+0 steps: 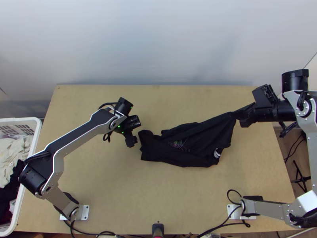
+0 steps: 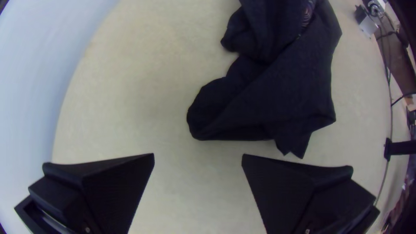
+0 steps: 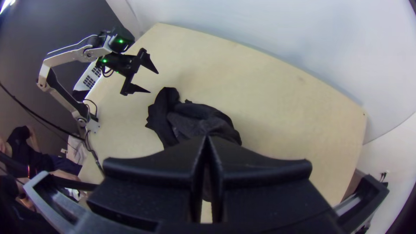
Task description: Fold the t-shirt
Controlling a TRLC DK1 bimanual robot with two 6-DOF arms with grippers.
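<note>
The black t-shirt (image 1: pixel 178 144) lies bunched on the table's middle, its right part pulled up to my right gripper (image 1: pixel 242 116), which is shut on that edge. In the right wrist view the right gripper (image 3: pixel 207 145) has its fingers together, with the dark t-shirt (image 3: pixel 195 119) running out from under them. Left of the cloth, my left gripper (image 1: pixel 134 139) is apart from it. In the left wrist view the left gripper (image 2: pixel 198 156) stands open over bare wood, beside the bunched end of the t-shirt (image 2: pixel 268 95). A coloured print shows on the cloth.
A white basket (image 1: pixel 33 139) with clothes stands left of the table (image 1: pixel 158 198). A dark post (image 1: pixel 157 229) rises at the near edge, with cables beside it. Bare wood lies behind and in front of the cloth. A pale wall borders the far edge.
</note>
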